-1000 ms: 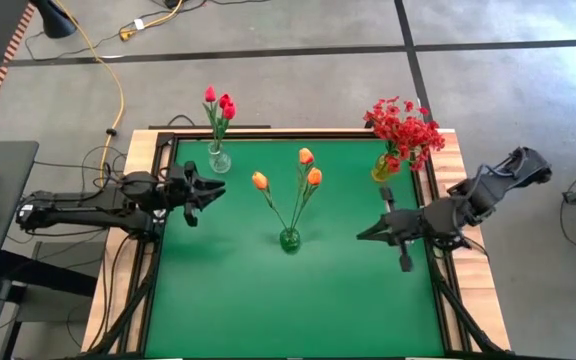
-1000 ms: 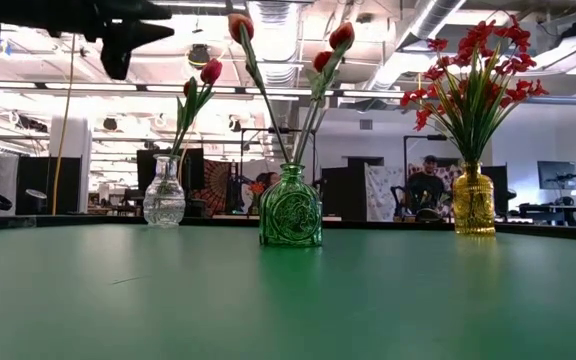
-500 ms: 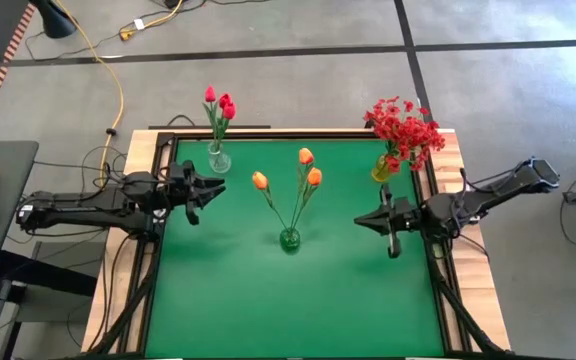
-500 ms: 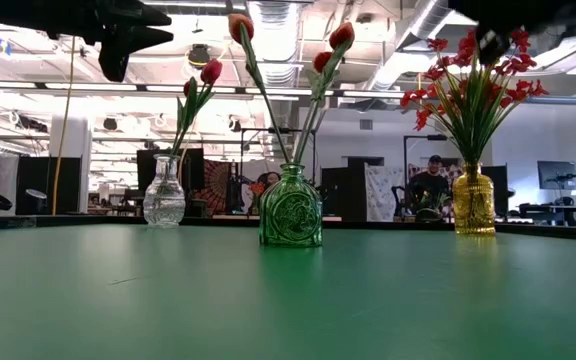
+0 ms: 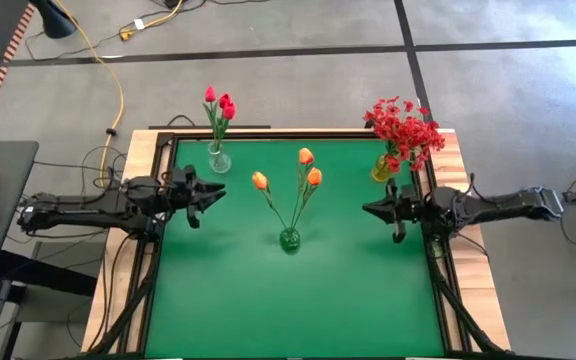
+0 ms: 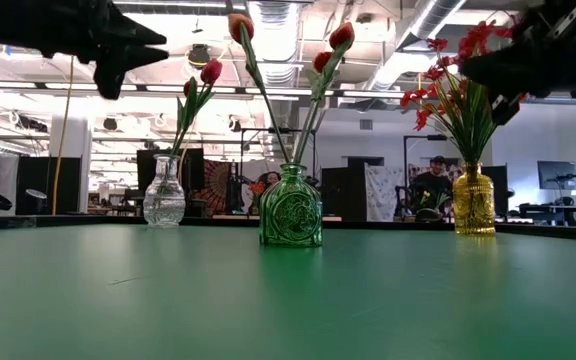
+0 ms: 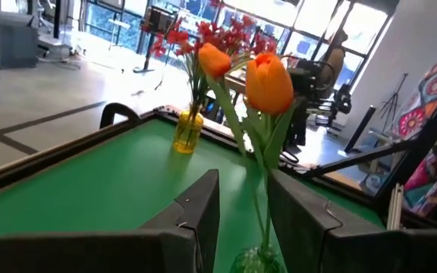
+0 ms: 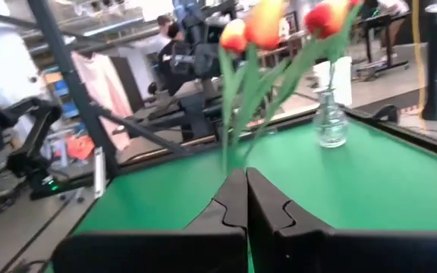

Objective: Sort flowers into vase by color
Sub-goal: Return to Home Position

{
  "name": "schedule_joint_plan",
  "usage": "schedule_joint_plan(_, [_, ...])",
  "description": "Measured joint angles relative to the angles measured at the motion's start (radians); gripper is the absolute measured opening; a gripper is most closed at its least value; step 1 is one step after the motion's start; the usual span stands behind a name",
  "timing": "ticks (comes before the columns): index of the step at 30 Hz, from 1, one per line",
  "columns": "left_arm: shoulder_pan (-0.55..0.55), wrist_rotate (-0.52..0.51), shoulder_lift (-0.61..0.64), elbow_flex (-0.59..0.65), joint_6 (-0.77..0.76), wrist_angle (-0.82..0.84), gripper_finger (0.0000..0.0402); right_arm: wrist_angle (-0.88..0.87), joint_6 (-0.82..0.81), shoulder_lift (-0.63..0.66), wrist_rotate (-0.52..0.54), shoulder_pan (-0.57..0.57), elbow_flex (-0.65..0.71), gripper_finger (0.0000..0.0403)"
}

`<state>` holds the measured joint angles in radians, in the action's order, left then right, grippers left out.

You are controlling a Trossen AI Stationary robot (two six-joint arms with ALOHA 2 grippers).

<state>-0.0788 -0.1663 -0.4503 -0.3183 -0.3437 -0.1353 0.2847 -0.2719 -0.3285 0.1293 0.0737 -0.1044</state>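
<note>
1. The table (image 5: 268,300) carries a green surface inside a raised black frame. I read open green across the whole near half and in wide lanes on both sides of the centre.

2. The left gripper (image 5: 211,193) hangs over the table's left edge, pointing inward, near the clear vase. In its wrist view the jaws stand spread, with nothing between them.

3. The right gripper (image 5: 368,209) hangs over the right edge, pointing inward, just in front of the yellow vase and close below the spray. In its wrist view the jaws are pressed together and hold nothing.

4. The spray of small red blossoms (image 5: 404,128) is dense and leans out past the far-right frame. It stands in the yellow vase (image 5: 382,168).

5. Three orange tulips (image 5: 306,156) on long thin green stems fan apart from the green vase (image 5: 289,240) at mid-table, well apart from both grippers.

6. The red-pink tulips (image 5: 220,103) stand bunched in the clear vase (image 5: 218,160) near the far-left corner.
</note>
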Motion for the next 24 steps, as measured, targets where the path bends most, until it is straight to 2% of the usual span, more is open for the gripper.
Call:
schedule_joint_plan(7, [0.0, -0.001, 0.14, 0.095, -0.043, -0.002, 0.0098, -0.074, 0.005, 0.1, -0.018, -0.096, 0.021, 0.0019])
schedule_joint_plan(17, [0.0, -0.03, 0.344, 0.217, -0.063, 0.005, 0.0053, -0.254, -0.016, 0.157, -0.226, -0.246, 0.021, 0.0019])
schedule_joint_plan(24, [0.0, -0.032, 0.417, 0.255, -0.076, 0.067, 0.0012, -0.274, -0.011, 0.16, -0.296, -0.341, 0.021, 0.0019])
